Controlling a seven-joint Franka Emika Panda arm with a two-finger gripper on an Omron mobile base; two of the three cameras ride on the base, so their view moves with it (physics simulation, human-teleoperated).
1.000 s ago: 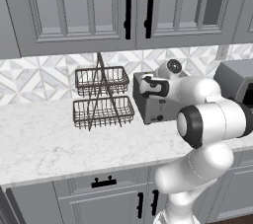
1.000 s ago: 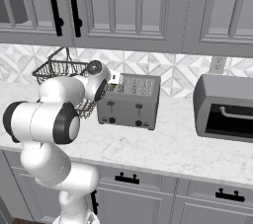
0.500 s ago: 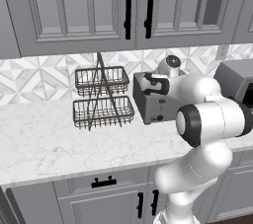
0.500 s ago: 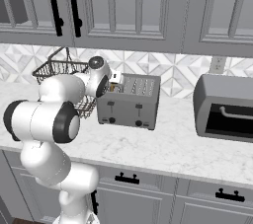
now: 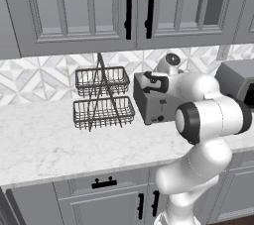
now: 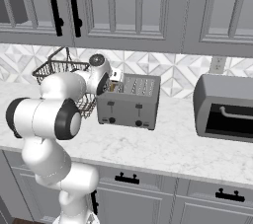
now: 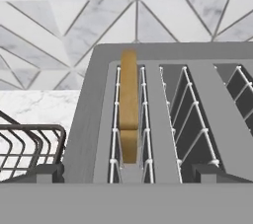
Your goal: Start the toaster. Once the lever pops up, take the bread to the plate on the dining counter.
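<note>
Wire basket rack at left on the table. End effector, jaws wide open and empty, hangs above toaster. Bread stands in the leftmost slot, just ahead and below, long axis running away along the slot

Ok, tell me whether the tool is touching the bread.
Apart. In the hand view the tool has its fingertips spread wide, with the bread standing untouched in its toaster slot.
</note>
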